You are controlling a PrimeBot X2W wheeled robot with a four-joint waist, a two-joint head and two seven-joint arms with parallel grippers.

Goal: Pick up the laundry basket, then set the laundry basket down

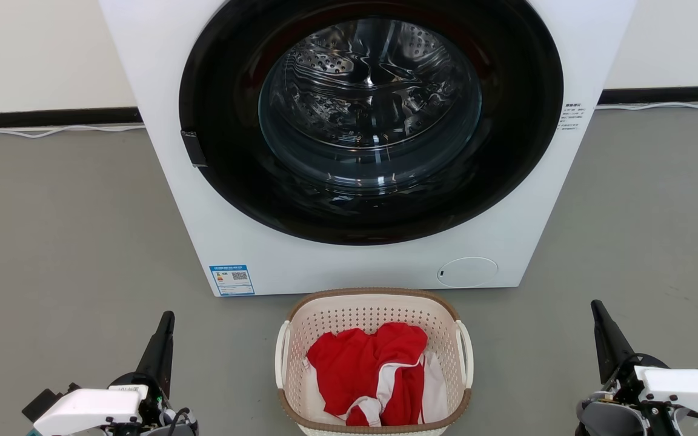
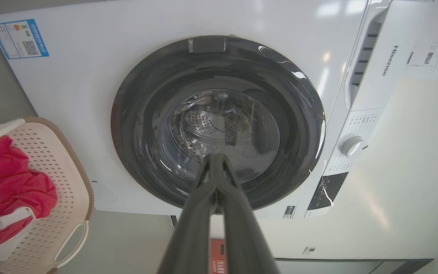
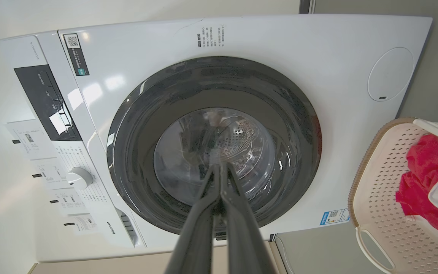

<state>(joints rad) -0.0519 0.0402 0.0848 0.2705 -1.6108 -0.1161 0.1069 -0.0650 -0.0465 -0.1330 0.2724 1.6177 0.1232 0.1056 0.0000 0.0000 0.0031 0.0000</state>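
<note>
- The left fingers point(image 1: 160, 348) are shut flat against each other with nothing gripped. They are held low at the robot's left and aimed at the washing machine point(image 1: 325, 266).
- The right fingers point(image 1: 608, 339) are likewise pressed together and empty. They are mirrored at the robot's right and pointed the same way.
- The laundry basket point(image 1: 370, 315) is set on the floor point(image 1: 52, 242) between the two pairs of fingers, well apart from both, with its far rim just short of the machine's front.
- From the left fingers the basket lies inward to the right; from the right fingers it lies inward to the left. Neither arm can be judged clearly nearer.
- The left loop handle point(image 1: 280, 354) is turned toward the left fingers and the right loop handle point(image 1: 468, 354) toward the right fingers, so a two-sided approach is judged to suit the lift.
- The basket's long axis seems to run from left to right, though this is blurred by foreshortening.
- A red garment point(image 1: 361, 363) with white trim is heaped inside, below the rim, and both handles are left uncovered.
- Before any lift, the fingers would have to be opened and brought inward and down to the handles.
</note>
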